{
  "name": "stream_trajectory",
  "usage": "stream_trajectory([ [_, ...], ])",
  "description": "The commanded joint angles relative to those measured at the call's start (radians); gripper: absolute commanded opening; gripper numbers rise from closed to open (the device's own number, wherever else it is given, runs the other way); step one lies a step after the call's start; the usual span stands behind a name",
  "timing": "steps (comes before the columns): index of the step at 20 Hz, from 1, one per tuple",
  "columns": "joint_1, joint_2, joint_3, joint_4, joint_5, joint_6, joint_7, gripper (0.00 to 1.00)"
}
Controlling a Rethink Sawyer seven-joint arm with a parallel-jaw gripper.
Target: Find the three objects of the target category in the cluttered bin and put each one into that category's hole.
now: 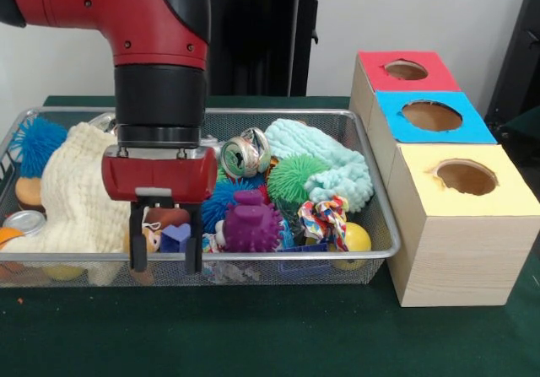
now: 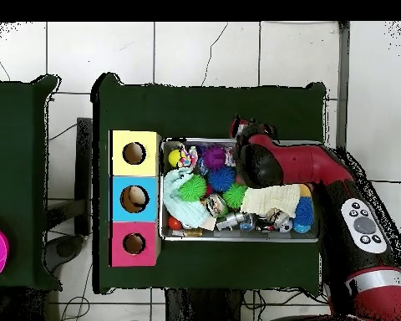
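The silver wire-mesh bin (image 1: 376,193) is full of toys and cloths; it also shows in the overhead view (image 2: 254,237). My gripper (image 1: 166,249) hangs over the bin's near edge, left of centre. Its fingers (image 1: 137,244) are open, spread either side of a small blue block (image 1: 175,238) and a brown toy (image 1: 165,218), gripping neither. Three boxes stand to the right, with holes in red (image 1: 406,70), blue (image 1: 432,115) and yellow (image 1: 466,177) tops. In the overhead view the gripper shows past the arm (image 2: 262,163).
In the bin lie a cream cloth (image 1: 74,193), a mint cloth (image 1: 331,162), a purple spiky toy (image 1: 251,225), green (image 1: 295,177) and blue (image 1: 37,141) spiky balls, metal cans (image 1: 245,153), a yellow ball (image 1: 356,238). Green table cloth (image 1: 253,326) lies in front.
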Motion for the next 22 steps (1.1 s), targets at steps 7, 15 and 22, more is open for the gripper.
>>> stream_trajectory([
  [7, -0.005, 0.095, -0.013, -0.083, -0.011, 0.329, -0.201, 1.00],
  [15, -0.036, -0.012, 0.027, 0.008, -0.023, 0.310, -0.191, 1.00],
  [22, -0.048, -0.054, 0.015, 0.066, -0.027, 0.300, -0.167, 1.00],
])
